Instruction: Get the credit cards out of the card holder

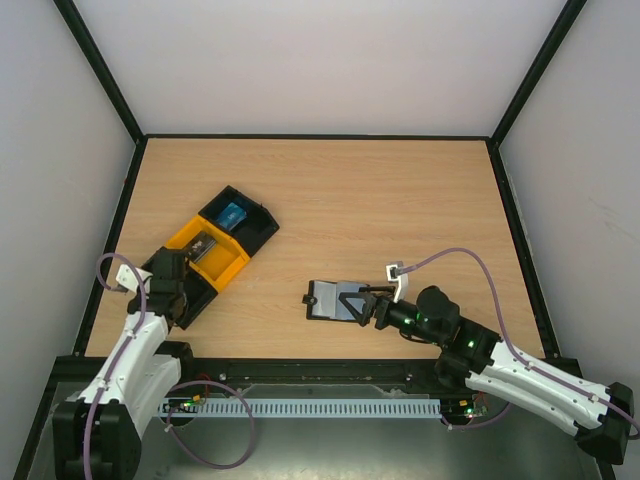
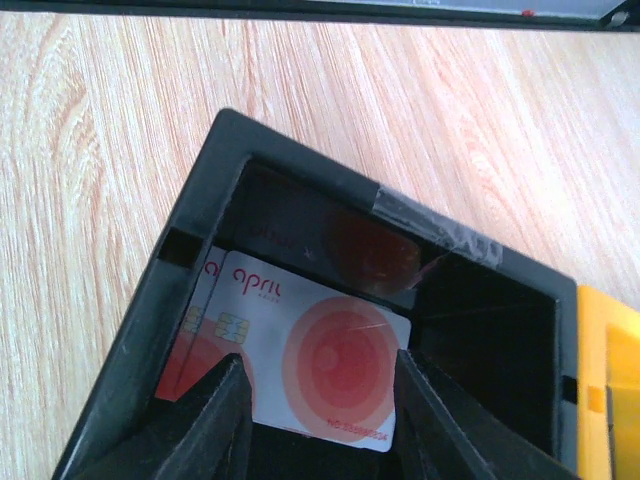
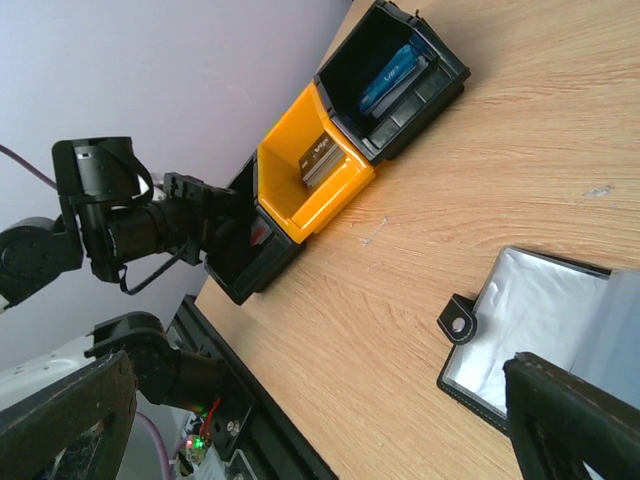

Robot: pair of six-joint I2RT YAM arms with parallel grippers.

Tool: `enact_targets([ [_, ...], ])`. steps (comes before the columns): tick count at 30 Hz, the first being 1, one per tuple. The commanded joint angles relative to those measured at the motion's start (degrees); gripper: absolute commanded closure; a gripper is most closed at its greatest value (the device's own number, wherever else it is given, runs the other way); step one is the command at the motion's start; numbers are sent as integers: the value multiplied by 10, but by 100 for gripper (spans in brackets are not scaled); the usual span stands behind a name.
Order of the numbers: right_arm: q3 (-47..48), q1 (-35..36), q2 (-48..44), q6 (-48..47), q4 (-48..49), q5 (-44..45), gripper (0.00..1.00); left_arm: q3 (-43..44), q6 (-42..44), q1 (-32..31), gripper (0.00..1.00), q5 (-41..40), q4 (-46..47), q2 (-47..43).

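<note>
From above, the card holder (image 1: 328,299) lies open on the counter (image 1: 400,200), at about 5 o'clock from the counter's middle. The right jaws sit spread over its 3 o'clock end. At 9 o'clock, three bins form a row slanting from 7 to 1 o'clock. The far black bin (image 1: 262,222) holds a blue card (image 1: 232,213), the orange bin (image 1: 232,262) holds a small stack of cards (image 1: 203,243), and the left jaws hang over the near black bin (image 1: 200,298).

The left wrist camera looks into that bin. A red-and-white card (image 2: 330,350) lies on a second card (image 2: 200,350) that pokes out at 9 o'clock. The left jaws are released, their fingers (image 2: 215,420) flanking the top card's near edge.

The right wrist camera shows the holder's grey translucent panel (image 3: 540,310) and its snap tab (image 3: 458,325). The right jaws gape wide, with one finger (image 3: 570,420) over the panel; whether it touches cannot be told
</note>
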Motion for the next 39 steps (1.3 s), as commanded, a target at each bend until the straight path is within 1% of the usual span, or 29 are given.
enact_targets([
  [1,10,0,-8,2,-12,10,2,25,-12,3,58,-23,-31,-9],
  [5,12,0,-9,6,-16,10,2,37,-19,3,53,-26,-52,-19],
  [7,17,0,-8,7,-21,12,2,49,-15,3,49,-22,-61,-29],
  [9,21,0,-4,9,-29,13,2,60,-6,3,40,-15,-66,-41],
  [10,26,0,-2,10,-33,15,2,67,1,3,34,-10,-68,-48],
  [11,28,0,0,12,-37,16,2,72,10,3,24,-2,-69,-56],
  [13,34,1,5,18,-48,25,2,88,26,3,9,19,-77,-67],
  [15,42,0,8,30,-63,44,2,107,46,3,1,45,-84,-74],
  [19,65,1,14,62,-102,99,2,148,95,3,0,99,-102,-77],
  [22,85,0,21,91,-145,150,2,172,153,3,0,174,-99,-74],
  [26,124,1,48,109,-197,218,2,191,230,3,0,305,-79,-64],
  [30,157,1,66,136,-248,280,2,188,273,-3,0,467,-37,-37],
  [31,164,0,67,143,-257,292,2,190,282,-10,0,496,-33,-26],
  [32,170,0,68,146,-262,299,2,193,293,-19,0,519,-34,-15],
  [34,176,0,67,145,-262,305,2,204,315,-53,0,529,-39,7],
  [37,177,1,63,143,-253,305,2,215,333,-133,0,513,-28,24],
  [39,178,0,62,145,-250,306,2,215,337,-193,0,515,-2,29],
])
